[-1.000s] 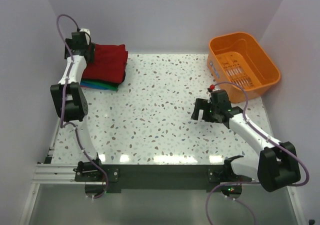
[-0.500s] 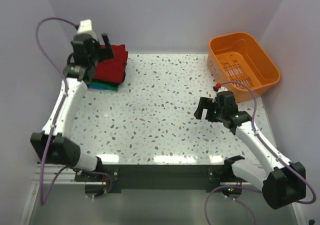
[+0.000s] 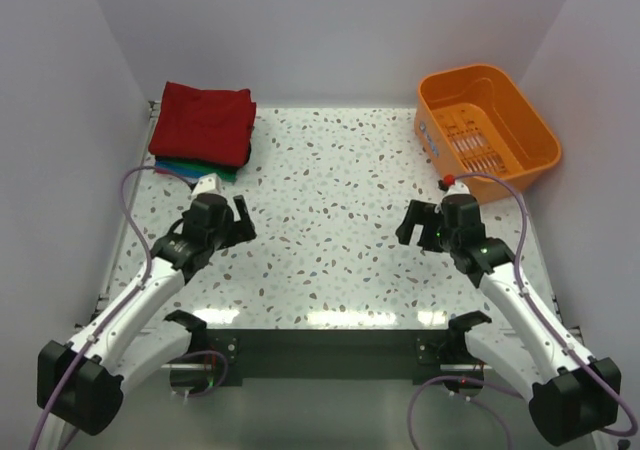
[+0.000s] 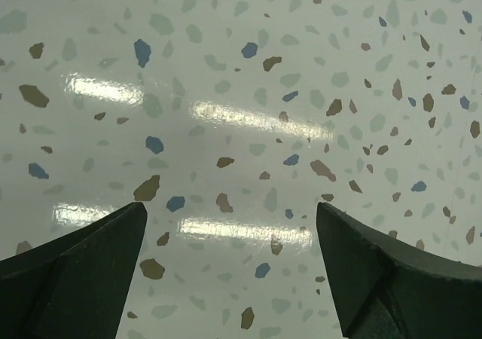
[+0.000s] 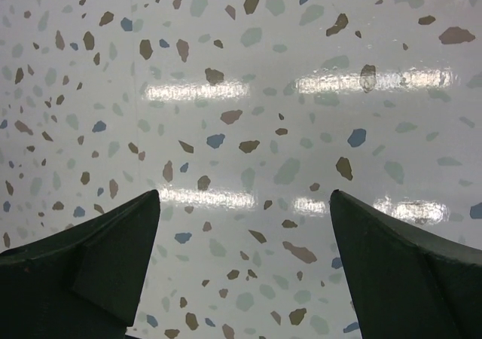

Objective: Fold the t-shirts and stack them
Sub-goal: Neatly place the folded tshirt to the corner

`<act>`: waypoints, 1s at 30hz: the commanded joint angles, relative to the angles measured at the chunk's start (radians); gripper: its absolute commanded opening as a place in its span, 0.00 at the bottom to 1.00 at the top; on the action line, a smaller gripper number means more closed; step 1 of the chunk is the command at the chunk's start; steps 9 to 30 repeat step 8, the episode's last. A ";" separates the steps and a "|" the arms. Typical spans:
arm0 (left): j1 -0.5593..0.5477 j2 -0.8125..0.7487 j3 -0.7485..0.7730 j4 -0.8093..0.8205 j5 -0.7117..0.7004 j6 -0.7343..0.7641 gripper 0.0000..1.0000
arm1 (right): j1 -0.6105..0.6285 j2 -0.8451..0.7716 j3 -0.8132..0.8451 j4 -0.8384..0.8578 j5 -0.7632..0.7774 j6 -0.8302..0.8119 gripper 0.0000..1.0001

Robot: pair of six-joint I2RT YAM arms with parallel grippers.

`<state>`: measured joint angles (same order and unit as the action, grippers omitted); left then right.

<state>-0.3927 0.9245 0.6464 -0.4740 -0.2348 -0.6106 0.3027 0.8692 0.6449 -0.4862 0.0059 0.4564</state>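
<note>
Left end effector: the black two-finger left gripper (image 3: 242,218) stood with its jaws spread wide, holding nothing and touching no cloth.
Left wrist view: the two dark fingers (image 4: 75,275) sat at the lower corners, well apart, with only the white speckled stone-pattern table top (image 4: 241,90) between them.
Right end effector: the black two-finger right gripper (image 3: 408,225) was likewise spread wide and empty, over the right part of the table.
Right wrist view: its dark fingers (image 5: 407,267) framed bare speckled surface, and the tips did not touch it.
Task's things: the pile of folded soft cloth t-shirts (image 3: 200,140) lay at the far left corner of the table, well apart from the right gripper.
Top of pile: a plain dark red short-sleeved t-shirt (image 3: 205,118), folded flat, covered most of the pile.
Lower layers: a teal-green edge (image 3: 218,173) and a blue edge (image 3: 170,167) showed under the near side of the red one.
Other thing: an orange plastic slotted basket (image 3: 468,72) stood at the far right corner, just beyond the right gripper.
</note>
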 commanded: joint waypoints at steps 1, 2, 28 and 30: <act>0.000 -0.045 -0.010 -0.065 -0.098 -0.112 1.00 | 0.004 -0.038 -0.024 0.011 0.060 0.041 0.99; -0.001 -0.052 -0.016 -0.052 -0.078 -0.107 1.00 | 0.004 -0.045 -0.028 0.020 0.060 0.045 0.99; 0.000 -0.041 0.013 0.008 -0.057 -0.098 1.00 | 0.004 -0.094 -0.021 0.011 0.069 0.050 0.99; 0.000 -0.041 0.013 0.008 -0.057 -0.098 1.00 | 0.004 -0.094 -0.021 0.011 0.069 0.050 0.99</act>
